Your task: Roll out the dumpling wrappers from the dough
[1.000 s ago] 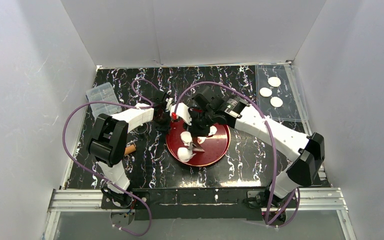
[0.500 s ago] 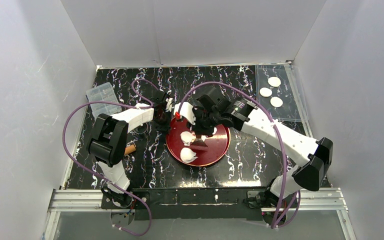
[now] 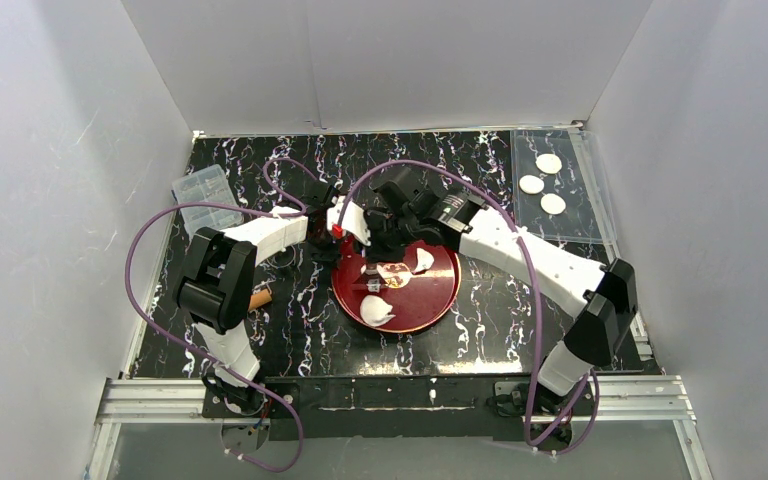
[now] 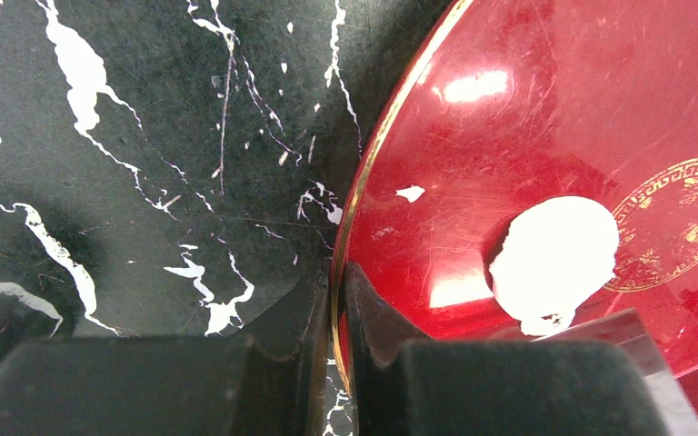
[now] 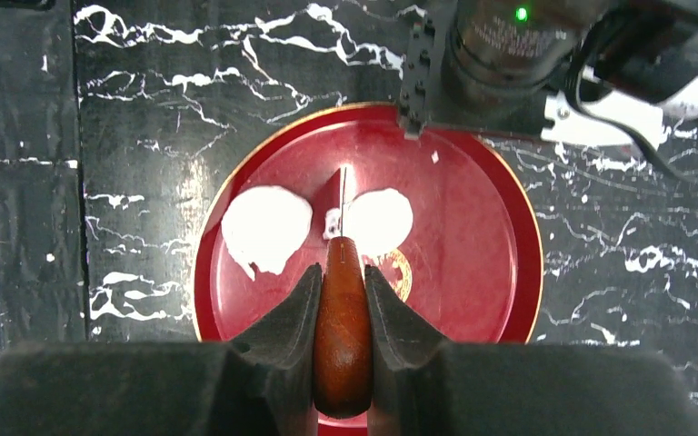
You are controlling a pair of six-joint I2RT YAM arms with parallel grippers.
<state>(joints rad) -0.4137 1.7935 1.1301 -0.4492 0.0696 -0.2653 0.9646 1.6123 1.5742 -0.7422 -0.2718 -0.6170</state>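
Observation:
A red plate [image 3: 430, 295] holds white dough scraps [image 3: 374, 309]. In the right wrist view two scraps lie on the plate [image 5: 473, 272]: one on the left [image 5: 266, 227] and one at the middle [image 5: 382, 218]. My right gripper [image 5: 343, 283] is shut on a brown wooden tool handle [image 5: 343, 327], whose thin blade points down between the two scraps. It hovers over the plate's left part [image 3: 380, 252]. My left gripper [image 4: 334, 292] is shut on the plate's gold rim [image 4: 363, 182], with a dough lump [image 4: 554, 259] just beyond it. Three round wrappers [image 3: 549, 163] lie at the far right.
The wrappers rest on a clear sheet [image 3: 580, 225] at the table's far right. A clear plastic box [image 3: 201, 195] stands at the far left. A brown wooden end [image 3: 259, 297] pokes out beside the left arm's elbow. White walls close in three sides.
My right arm has shifted slightly left, carrying the tool from the plate's middle toward its left part. The left gripper has stayed on the rim.

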